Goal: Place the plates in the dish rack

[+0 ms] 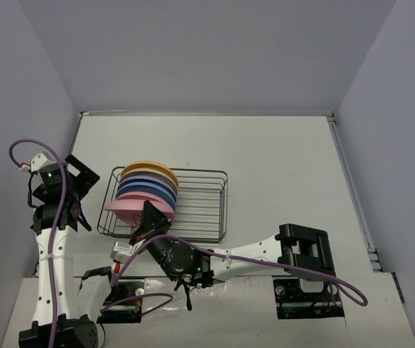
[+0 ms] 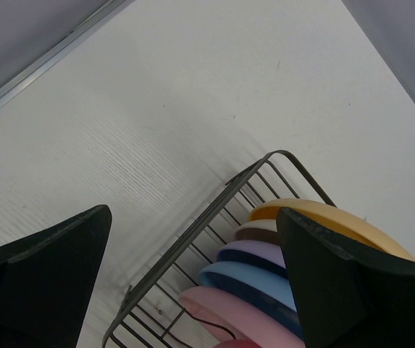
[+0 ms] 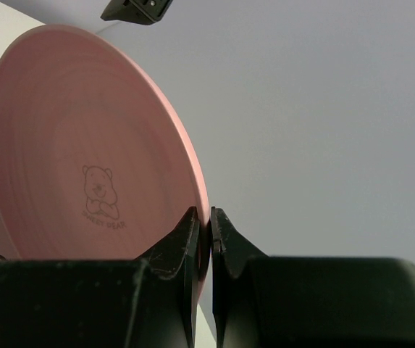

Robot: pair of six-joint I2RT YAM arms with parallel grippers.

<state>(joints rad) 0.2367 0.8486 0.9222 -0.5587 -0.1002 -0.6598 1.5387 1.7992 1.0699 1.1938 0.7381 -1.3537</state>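
pink plate tilted, rim in right pincer

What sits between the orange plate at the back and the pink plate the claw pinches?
Four plates sit in the dish rack: a cream plate, purple plate, blue plate and second pink plate, clearest in the left wrist view.

Plates stand in a row in the dish rack's left half — rack on the table
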